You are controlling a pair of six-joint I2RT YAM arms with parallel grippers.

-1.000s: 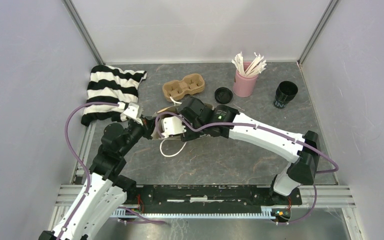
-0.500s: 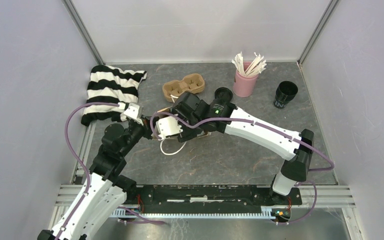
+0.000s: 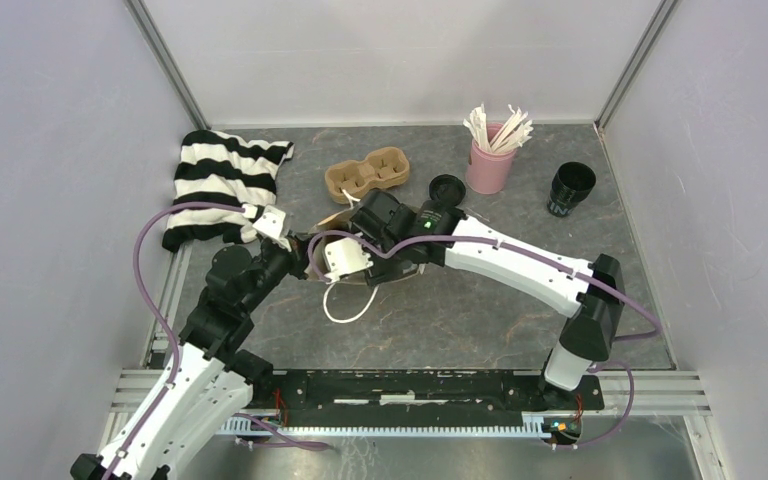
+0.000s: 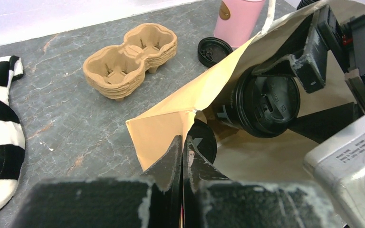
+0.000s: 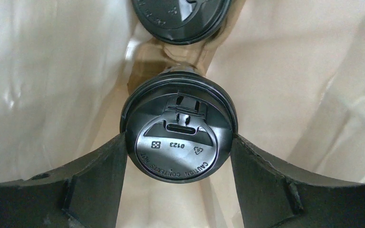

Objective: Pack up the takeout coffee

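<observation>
Inside the paper bag [image 4: 166, 128], mid-frame, one lidded cup [image 5: 178, 128] is being clamped by the right gripper [image 5: 178, 142], a second cup [image 5: 180, 12] already packed above it. The bag's rim is being pinched by the left gripper [image 4: 182, 159]. Lowering it into place and release seem left.

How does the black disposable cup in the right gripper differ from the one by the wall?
Gripped black cup: lid on, inside the brown paper bag, held by the right gripper. Black cup by the wall: no lid, upright on the grey table, untouched. Both small and black.
</observation>
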